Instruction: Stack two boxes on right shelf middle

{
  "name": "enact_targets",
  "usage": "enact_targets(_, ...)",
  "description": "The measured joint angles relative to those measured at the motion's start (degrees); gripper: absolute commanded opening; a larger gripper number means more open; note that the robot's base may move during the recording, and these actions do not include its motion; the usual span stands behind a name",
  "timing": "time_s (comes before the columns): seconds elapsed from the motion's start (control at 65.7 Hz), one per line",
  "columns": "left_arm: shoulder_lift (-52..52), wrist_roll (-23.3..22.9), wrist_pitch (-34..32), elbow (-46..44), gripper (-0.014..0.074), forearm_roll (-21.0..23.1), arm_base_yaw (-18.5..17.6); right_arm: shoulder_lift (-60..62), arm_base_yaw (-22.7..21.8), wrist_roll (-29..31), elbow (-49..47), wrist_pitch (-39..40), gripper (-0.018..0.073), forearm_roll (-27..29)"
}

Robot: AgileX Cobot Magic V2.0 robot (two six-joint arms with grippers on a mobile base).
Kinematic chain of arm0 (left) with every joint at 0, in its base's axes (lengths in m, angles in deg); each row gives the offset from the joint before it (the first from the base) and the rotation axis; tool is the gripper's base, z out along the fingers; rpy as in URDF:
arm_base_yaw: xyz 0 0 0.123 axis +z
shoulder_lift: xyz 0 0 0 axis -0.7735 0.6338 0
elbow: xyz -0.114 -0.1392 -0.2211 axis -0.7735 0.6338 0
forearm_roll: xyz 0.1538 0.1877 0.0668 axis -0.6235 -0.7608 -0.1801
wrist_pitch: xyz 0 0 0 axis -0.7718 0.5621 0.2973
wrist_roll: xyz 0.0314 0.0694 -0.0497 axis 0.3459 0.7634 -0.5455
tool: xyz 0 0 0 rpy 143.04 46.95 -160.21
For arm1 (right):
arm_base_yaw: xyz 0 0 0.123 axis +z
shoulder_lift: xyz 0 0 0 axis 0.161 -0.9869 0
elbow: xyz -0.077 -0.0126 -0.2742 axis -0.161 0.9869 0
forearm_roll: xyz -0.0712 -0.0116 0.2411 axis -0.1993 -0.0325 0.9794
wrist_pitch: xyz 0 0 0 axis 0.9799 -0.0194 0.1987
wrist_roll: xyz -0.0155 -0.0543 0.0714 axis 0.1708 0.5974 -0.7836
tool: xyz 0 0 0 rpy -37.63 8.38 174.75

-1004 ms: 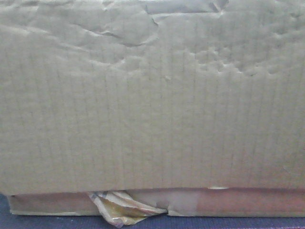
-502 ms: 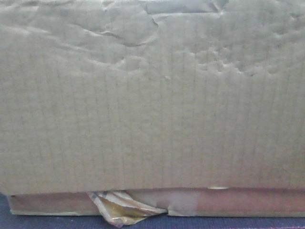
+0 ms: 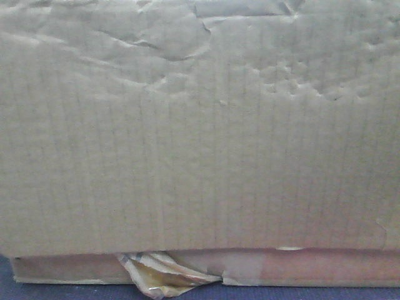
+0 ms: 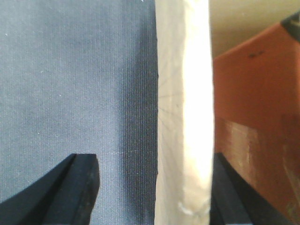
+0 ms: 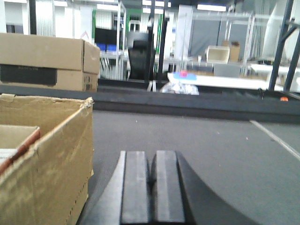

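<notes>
Straddling one upright wall of the cardboard box (image 4: 183,93), the left gripper (image 4: 153,164) has its jaws spread wide: one finger touches the wall, the other stands clear. The box sits on the grey surface (image 4: 70,70). Just beside the box, the right gripper (image 5: 152,183) has its jaws pressed together, holding nothing.

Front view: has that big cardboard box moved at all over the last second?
Hardly. The tall box fills the view just as before, with at most a hair's shift in the picture. Nothing is seen being grabbed or let go. The flat box under it and the tape scrap sit where they were.
</notes>
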Motion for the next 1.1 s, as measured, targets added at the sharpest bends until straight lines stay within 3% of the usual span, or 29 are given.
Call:
enact_targets(0.091,0.0,0.0,0.0,0.0,0.0350,0.0,0.0,-5.8,0.0,0.0,-7.0,-7.5,-0.0162,0.1)
enact_targets(0.335,0.0,0.0,0.0,0.0,0.0350,0.1,0.0,-27.3,0.0,0.0,-24.1,-39.6,-0.0162,1.1)
enact_targets(0.426,0.0,0.0,0.0,0.0,0.0350,0.1,0.0,-34.1,0.0,-0.1,-28.3,-46.7,-0.0162,1.1)
enact_targets(0.746,0.0,0.0,0.0,0.0,0.0350,0.1,0.0,-46.6,0.0,-0.1,-33.2,-47.6,-0.0162,4.5)
enact_targets(0.989,0.0,0.0,0.0,0.0,0.0350,0.1,0.0,-54.8,0.0,-6.1,-40.1,-49.6,-0.0140,6.4)
enact_targets(1.096,0.0,0.0,0.0,0.0,0.0350,0.1,0.0,-58.2,1.3,-9.4,-46.5,-50.9,-0.0140,4.1)
